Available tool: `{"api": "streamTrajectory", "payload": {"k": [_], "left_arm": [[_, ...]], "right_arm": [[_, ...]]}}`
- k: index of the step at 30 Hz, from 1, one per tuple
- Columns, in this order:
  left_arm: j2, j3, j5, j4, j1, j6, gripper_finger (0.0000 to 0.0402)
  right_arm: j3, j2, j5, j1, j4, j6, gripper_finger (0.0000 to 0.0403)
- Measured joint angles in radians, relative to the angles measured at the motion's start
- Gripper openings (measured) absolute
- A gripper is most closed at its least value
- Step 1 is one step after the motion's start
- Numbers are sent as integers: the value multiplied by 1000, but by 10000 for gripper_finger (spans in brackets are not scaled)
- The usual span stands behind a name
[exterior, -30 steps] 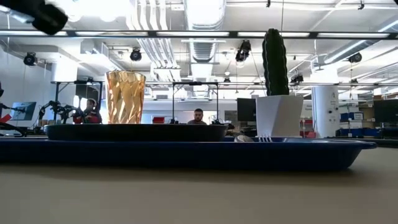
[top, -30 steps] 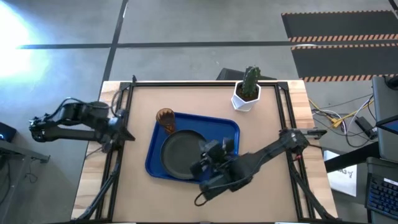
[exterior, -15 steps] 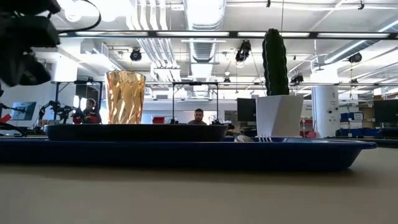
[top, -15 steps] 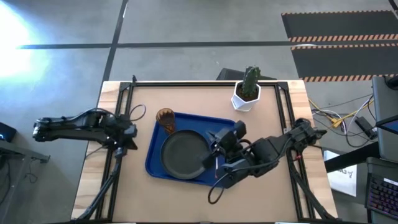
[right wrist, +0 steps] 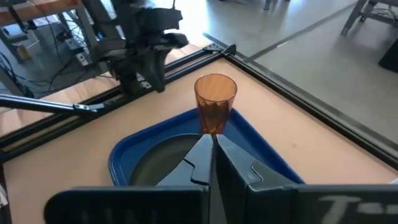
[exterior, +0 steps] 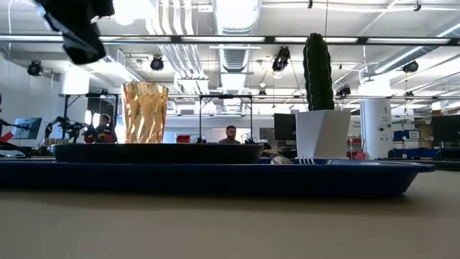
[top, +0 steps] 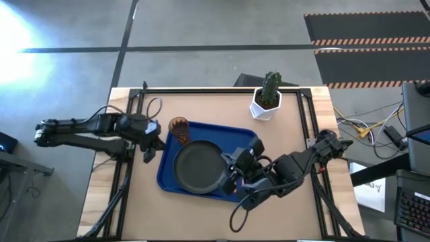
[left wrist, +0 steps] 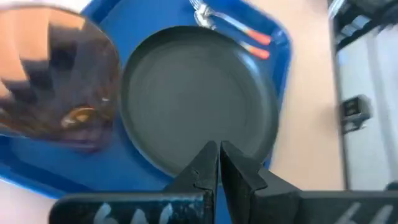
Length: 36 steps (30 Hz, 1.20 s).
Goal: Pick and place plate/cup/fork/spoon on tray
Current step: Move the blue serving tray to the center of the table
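Observation:
The blue tray (top: 168, 176) lies mid-table. On it rests the dark plate (top: 197, 167), and the amber cup (top: 179, 129) stands upright in its far left corner. The fork (left wrist: 203, 17) and the spoon's orange handle (left wrist: 255, 51) lie on the tray's right part beyond the plate; my right arm hides them in the high view. My left gripper (top: 149, 152) is shut and empty, above the table just left of the tray. My right gripper (top: 228, 171) is shut and empty, over the plate's right rim, pointing toward the cup (right wrist: 215, 102).
A white pot with a green cactus (top: 267, 97) stands at the far side, right of the tray. A black frame rail (top: 222, 89) runs around the table's edges. Bare tabletop (top: 201, 215) lies near the front edge.
My left gripper has gone toward the table's right edge, up to the tray's left side. My right arm has risen a little, staying over the plate's right rim. The tableware has stayed in place.

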Motion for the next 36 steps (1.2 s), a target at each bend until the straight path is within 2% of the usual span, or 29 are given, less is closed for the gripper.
{"api": "streamTrajectory", "payload": {"k": [3, 8, 9, 11, 14, 16, 20, 23, 26, 29, 36], "left_arm": [[74, 144, -118, -147, 6, 76, 0], [162, 446, -484, -242, 36, 181, 0], [177, 504, -523, -230, 51, 200, 0], [202, 612, -537, -197, 102, 246, 0], [249, 735, -424, -143, 217, 310, 0], [287, 785, -251, -108, 311, 329, 0], [383, 808, 167, -47, 534, 349, 0], [471, 798, 367, -73, 679, 349, 0], [558, 772, 460, -122, 777, 374, 0], [591, 736, 519, -115, 836, 393, 0], [666, 626, 530, -113, 866, 402, 0]], "right_arm": [[0, 0, 0, 2, 0, -17, 9], [0, 0, 1, 1, 0, -40, 9], [0, 1, 3, 1, 0, -42, 9], [0, 4, 8, 1, 0, -43, 9], [0, 12, 8, 1, 8, -43, 9], [0, 19, 8, 1, 10, -43, 9], [0, 35, -4, 3, 37, -44, 9], [0, 42, -23, 9, 56, -45, 9], [-1, 44, -27, 21, 71, -36, 9], [-1, 44, -25, 37, 96, -35, 9], [-1, 44, -16, 52, 127, -44, 9]]}}
